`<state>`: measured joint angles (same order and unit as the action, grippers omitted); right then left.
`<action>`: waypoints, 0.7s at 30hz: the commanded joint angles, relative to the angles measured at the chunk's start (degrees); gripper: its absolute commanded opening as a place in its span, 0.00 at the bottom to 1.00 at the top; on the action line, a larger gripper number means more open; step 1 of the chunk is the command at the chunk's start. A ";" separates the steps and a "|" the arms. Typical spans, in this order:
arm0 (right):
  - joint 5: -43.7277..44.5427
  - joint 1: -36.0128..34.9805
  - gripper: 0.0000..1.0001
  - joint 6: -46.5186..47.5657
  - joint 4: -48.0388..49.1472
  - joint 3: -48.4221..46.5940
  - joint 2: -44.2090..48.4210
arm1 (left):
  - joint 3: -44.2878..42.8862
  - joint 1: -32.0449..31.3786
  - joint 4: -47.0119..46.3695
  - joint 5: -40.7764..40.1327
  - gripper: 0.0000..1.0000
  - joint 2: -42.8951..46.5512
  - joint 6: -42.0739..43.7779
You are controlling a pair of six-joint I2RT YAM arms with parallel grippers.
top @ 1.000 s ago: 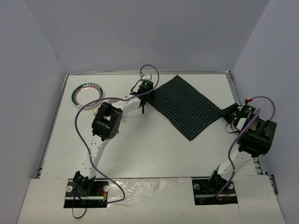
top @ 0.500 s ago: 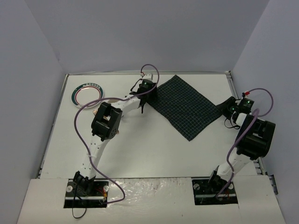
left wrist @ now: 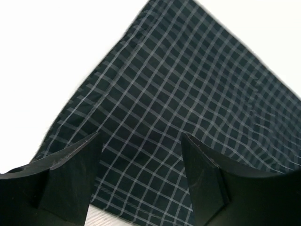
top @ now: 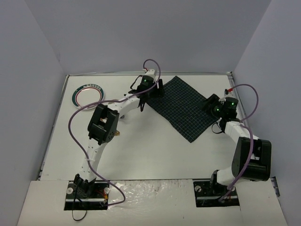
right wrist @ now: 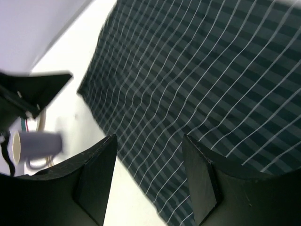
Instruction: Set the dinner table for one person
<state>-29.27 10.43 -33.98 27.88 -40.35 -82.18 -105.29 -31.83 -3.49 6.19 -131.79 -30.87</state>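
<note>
A dark green checked cloth (top: 186, 107) lies flat as a diamond on the white dinner table (top: 141, 150). My left gripper (top: 154, 92) hovers over the cloth's left corner, open and empty; the cloth (left wrist: 188, 94) fills the left wrist view between the fingers. My right gripper (top: 209, 104) hovers over the cloth's right corner, open and empty; the cloth (right wrist: 202, 75) fills most of the right wrist view. A white plate with a green rim (top: 89, 94) sits at the far left of the table. A pale mug (right wrist: 37, 145) stands upright, blurred, at the left of the right wrist view.
Grey walls enclose the table on three sides. Purple cables loop from both arms. The table's raised edge (top: 232, 89) runs close behind the right gripper.
My right arm has swung left and away from the table's right edge onto the cloth's right corner. My left gripper has shifted slightly right and further back over the left corner.
</note>
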 commanded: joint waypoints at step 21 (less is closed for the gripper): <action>3.46 -13.89 0.52 -5.47 9.65 14.92 -0.05 | -26.13 -0.86 -10.93 17.22 0.63 -17.31 -3.71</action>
<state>-27.04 -3.18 -38.53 32.21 -25.59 -82.31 -126.08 -32.25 -11.37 22.19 -150.16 -33.02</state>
